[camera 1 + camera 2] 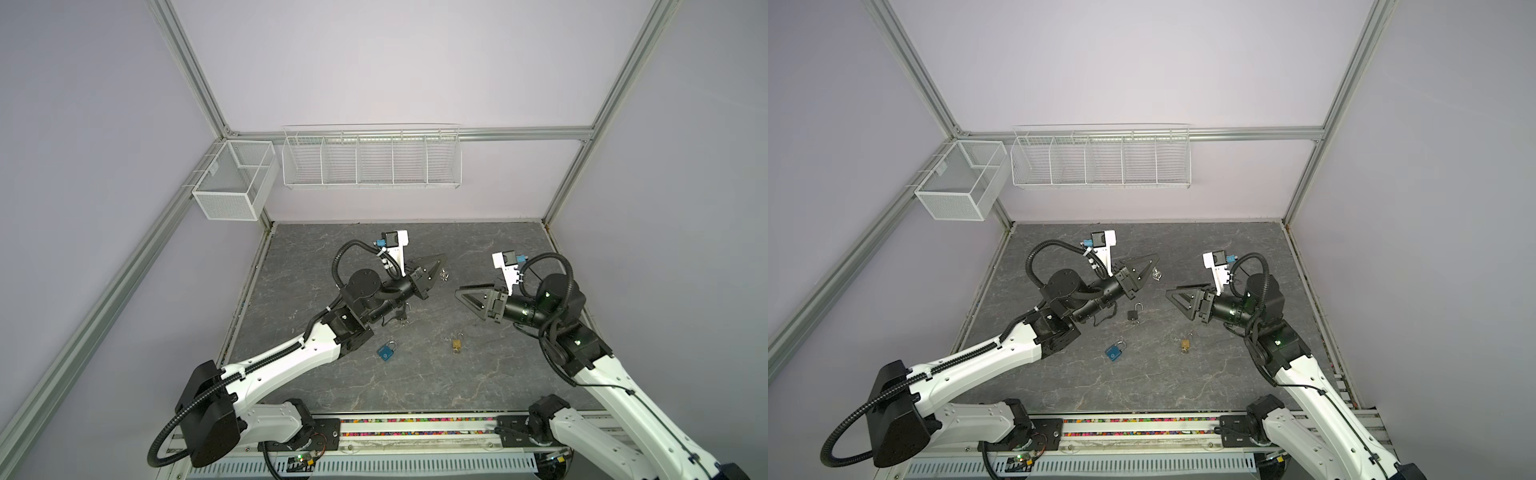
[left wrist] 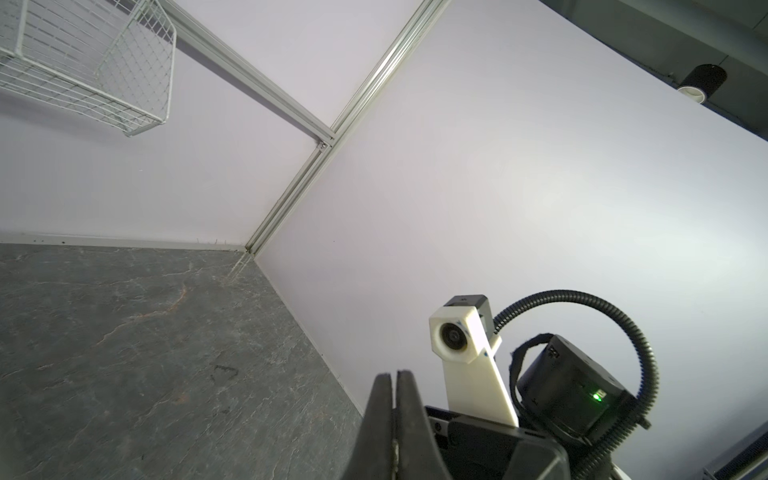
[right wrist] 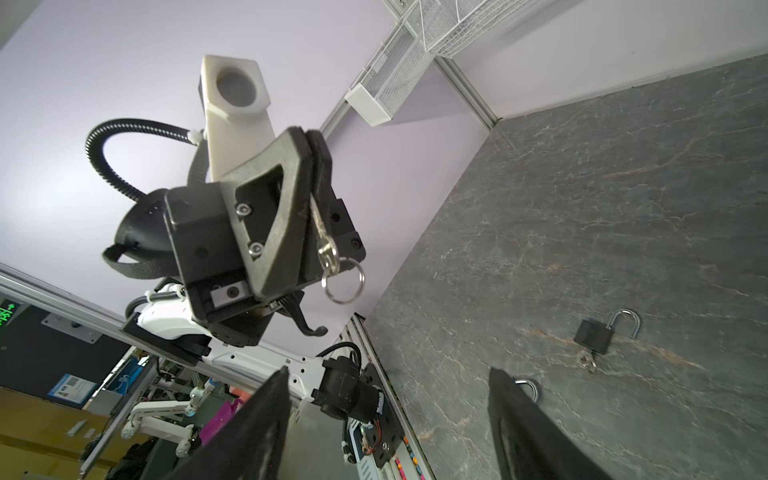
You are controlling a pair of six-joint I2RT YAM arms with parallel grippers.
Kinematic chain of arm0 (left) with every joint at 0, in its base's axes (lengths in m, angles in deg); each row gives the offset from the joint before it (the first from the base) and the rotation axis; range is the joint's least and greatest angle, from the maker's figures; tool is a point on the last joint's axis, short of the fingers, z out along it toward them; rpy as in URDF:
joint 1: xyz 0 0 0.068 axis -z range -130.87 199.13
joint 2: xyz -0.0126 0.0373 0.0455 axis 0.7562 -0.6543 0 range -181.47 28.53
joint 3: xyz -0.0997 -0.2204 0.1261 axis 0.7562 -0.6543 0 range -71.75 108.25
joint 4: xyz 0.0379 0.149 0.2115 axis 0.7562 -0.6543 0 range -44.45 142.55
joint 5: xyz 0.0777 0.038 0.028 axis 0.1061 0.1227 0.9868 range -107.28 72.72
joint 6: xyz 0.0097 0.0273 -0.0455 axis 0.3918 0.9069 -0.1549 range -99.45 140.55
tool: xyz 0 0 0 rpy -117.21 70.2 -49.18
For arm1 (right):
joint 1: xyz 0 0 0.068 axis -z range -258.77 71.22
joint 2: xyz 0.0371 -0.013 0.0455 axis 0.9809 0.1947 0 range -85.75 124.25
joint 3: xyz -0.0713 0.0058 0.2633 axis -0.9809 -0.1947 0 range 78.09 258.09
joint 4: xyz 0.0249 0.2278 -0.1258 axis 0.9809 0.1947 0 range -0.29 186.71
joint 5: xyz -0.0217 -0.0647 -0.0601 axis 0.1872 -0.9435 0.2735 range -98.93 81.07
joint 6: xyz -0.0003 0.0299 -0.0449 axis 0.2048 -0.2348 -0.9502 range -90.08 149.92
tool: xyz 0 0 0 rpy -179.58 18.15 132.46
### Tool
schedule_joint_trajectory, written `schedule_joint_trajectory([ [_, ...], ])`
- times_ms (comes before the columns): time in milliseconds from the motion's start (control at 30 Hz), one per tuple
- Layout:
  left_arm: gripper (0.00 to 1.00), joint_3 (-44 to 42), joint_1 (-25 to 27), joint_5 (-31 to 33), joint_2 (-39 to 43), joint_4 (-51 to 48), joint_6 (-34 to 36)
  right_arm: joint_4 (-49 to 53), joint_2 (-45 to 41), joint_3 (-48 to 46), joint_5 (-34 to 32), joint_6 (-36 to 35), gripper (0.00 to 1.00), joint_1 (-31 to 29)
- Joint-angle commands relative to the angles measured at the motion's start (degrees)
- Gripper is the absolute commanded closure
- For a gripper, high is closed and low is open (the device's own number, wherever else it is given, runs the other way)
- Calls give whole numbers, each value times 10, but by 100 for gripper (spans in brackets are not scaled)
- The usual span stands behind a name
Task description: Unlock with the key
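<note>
My left gripper [image 1: 437,266] [image 1: 1151,264] hangs above the middle of the table, shut on a small silver key [image 3: 319,220]. The key's ring [image 3: 344,279] dangles below the jaws. In the left wrist view the fingers [image 2: 384,399] press together with a sliver of metal between them. My right gripper [image 1: 460,293] [image 1: 1170,293] [image 3: 388,370] faces it from the right, open and empty. A blue padlock [image 1: 386,350] [image 1: 1114,351] lies on the table with its shackle shut. A black padlock [image 1: 1133,313] [image 3: 592,330] and a brass padlock [image 1: 456,345] [image 1: 1186,345] lie nearby with shackles open.
The dark stone tabletop [image 1: 415,386] is walled at the back and both sides. A white wire rack [image 1: 372,160] hangs on the back wall and a mesh basket [image 1: 232,178] on the left wall. The arms' bases and a rail [image 1: 415,428] run along the front edge.
</note>
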Motion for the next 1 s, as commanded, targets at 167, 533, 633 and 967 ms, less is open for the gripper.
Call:
schedule_joint_trajectory([
  [167,100,38,4,-39,-15,51,-6,-155,30,-1,38,50,26,3],
  [533,100,47,19,-32,-34,81,-18,-218,74,24,43,76,42,-7],
  [633,100,45,21,-29,-35,84,-16,-217,68,24,38,72,50,-7],
  [967,100,45,21,-24,-39,91,-21,-255,72,17,38,100,64,-7],
])
